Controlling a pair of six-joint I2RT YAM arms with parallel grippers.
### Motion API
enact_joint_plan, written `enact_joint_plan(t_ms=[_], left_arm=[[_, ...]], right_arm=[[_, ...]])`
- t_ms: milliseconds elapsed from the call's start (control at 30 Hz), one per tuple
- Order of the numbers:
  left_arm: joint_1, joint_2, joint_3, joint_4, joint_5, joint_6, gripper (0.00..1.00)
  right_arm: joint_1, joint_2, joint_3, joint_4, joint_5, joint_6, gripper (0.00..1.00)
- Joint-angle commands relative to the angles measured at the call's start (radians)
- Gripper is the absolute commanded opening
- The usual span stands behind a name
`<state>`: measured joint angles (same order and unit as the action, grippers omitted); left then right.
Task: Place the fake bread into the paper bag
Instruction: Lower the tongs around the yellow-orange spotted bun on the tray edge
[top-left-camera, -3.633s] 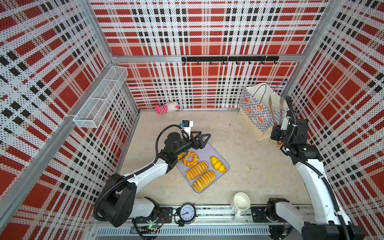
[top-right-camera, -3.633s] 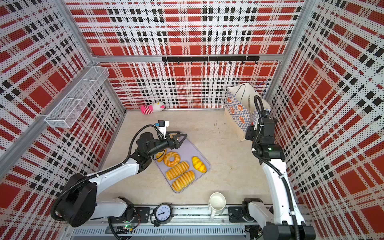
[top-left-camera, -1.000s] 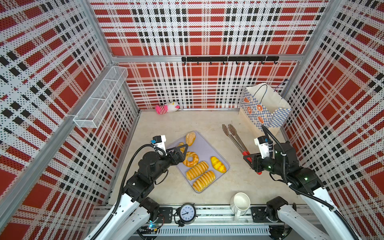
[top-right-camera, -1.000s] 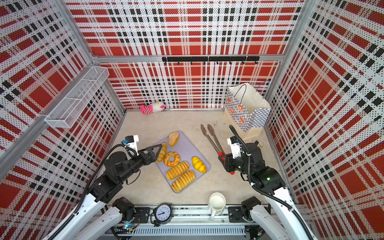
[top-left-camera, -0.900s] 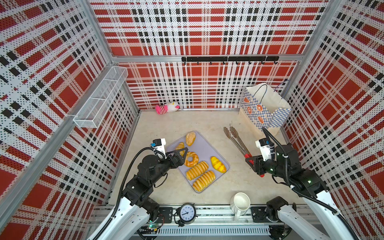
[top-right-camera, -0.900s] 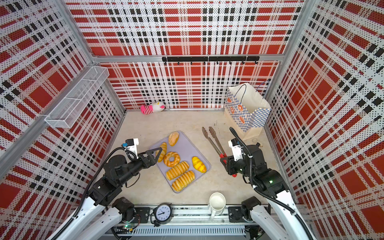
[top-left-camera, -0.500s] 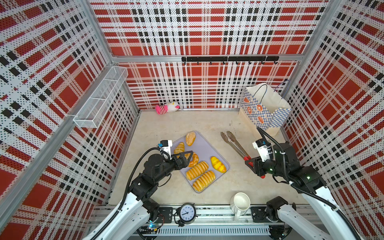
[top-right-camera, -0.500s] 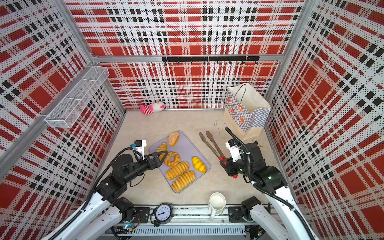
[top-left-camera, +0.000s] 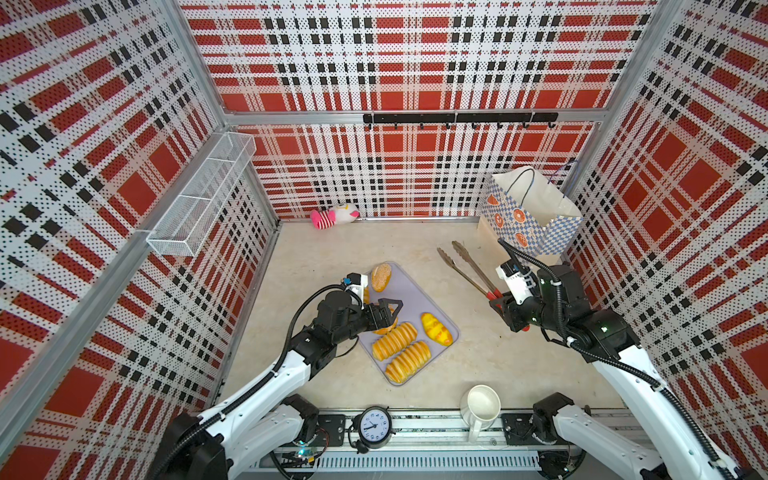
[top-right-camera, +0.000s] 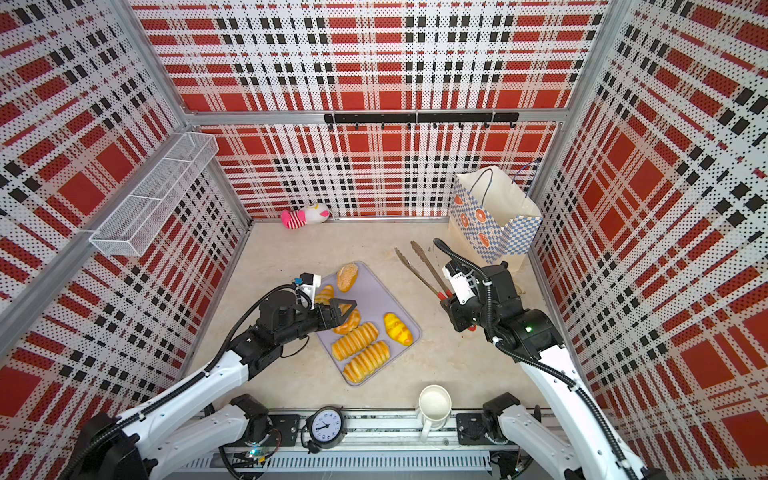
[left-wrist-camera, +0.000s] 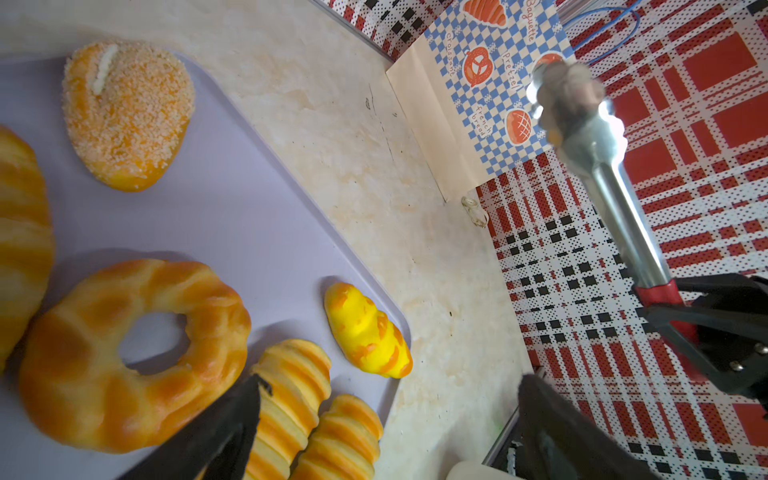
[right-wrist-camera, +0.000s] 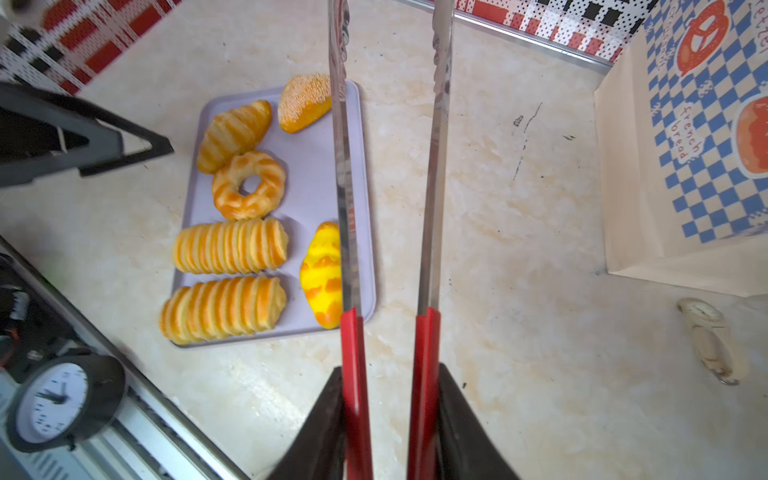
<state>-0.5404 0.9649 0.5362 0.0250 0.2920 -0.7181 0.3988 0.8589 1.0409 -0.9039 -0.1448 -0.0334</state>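
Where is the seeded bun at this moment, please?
In both top views the seeded bun lies at the far corner of the lilac tray, just beside the croissant, left of the tongs.

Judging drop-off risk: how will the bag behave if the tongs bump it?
The bag stands tall and upright on a narrow base, so a bump from the tongs near its rim would probably tip it. Its thin paper walls would likely flex rather than resist. Being paper, it may also slide.

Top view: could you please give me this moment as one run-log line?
left gripper: open above tray | right gripper: shut on tongs | bread: six on tray | bag: upright
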Motion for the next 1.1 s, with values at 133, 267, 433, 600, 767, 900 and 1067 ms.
enact_joint_plan(t_ms=[133,267,433,600,767,900,1067], left_arm=[[0.0,0.058,0.083,-0.041,0.058,0.137,1.0],[0.002,0.088,0.091,-0.039,0.09,0.14,1.0],[0.005,0.107,0.119,-0.046,0.129,0.141,0.99],[0.007,0.119,0.127,-0.05,0.145,0.161,1.0],[0.032,0.174,0.123,-0.038,0.224,0.152,0.99],[0.062,0.182,0.113,-0.035,0.244,0.149,0.99],[0.092,0.191,0.096,-0.024,0.267,0.14,0.99]], right_arm=[[0.008,-0.07,0.043,-0.102,0.04,-0.187,0.32],[0.046,-0.087,0.038,-0.154,0.106,-0.232,0.31],[0.085,-0.118,0.008,-0.2,0.135,-0.29,0.31],[0.088,-0.14,-0.029,-0.226,0.128,-0.347,0.33],[0.113,-0.098,-0.071,-0.204,0.139,-0.351,0.34],[0.142,-0.025,-0.046,-0.232,0.149,-0.342,0.34],[0.166,0.053,-0.019,-0.272,0.16,-0.35,0.35]])
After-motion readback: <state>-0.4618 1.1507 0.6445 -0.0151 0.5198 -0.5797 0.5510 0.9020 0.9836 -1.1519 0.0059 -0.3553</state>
